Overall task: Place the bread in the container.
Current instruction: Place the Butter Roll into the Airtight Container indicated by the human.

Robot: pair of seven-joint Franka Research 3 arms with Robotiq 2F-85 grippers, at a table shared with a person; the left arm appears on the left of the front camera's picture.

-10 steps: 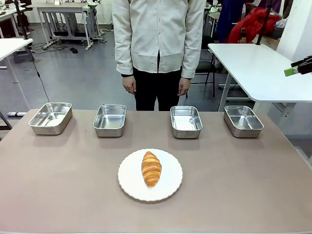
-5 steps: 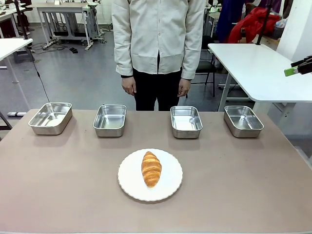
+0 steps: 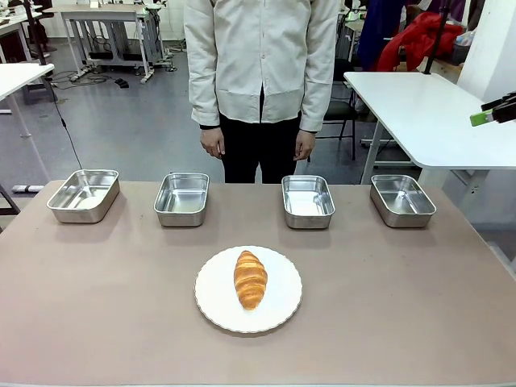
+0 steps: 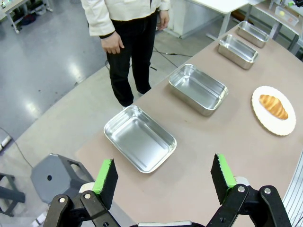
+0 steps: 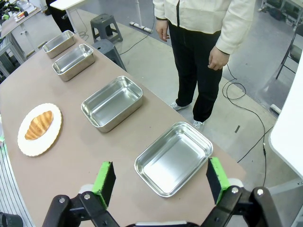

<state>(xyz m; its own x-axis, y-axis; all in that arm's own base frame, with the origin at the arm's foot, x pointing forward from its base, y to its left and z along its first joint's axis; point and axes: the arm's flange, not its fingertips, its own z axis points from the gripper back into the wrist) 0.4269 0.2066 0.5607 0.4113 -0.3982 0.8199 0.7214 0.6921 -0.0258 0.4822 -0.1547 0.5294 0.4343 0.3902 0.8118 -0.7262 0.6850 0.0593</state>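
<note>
The bread (image 3: 251, 279), a golden-brown croissant, lies on a round white plate (image 3: 282, 310) at the table's middle front. Several identical steel containers stand in a row at the far edge, among them two inner ones (image 3: 181, 198) (image 3: 308, 201); all hold nothing. My left gripper (image 4: 163, 172) hangs open above the table's left end, over the leftmost container (image 4: 139, 138), with the bread (image 4: 273, 106) far off. My right gripper (image 5: 160, 176) is open above the rightmost container (image 5: 173, 158), the bread (image 5: 39, 126) well away. The right gripper (image 3: 488, 113) is also at the front view's right edge, high up.
A person stands behind the table's far edge, both hands (image 3: 214, 141) hanging at the sides. A white side table (image 3: 427, 113) stands to the right, and a grey stool (image 4: 52, 177) is off the table's left end.
</note>
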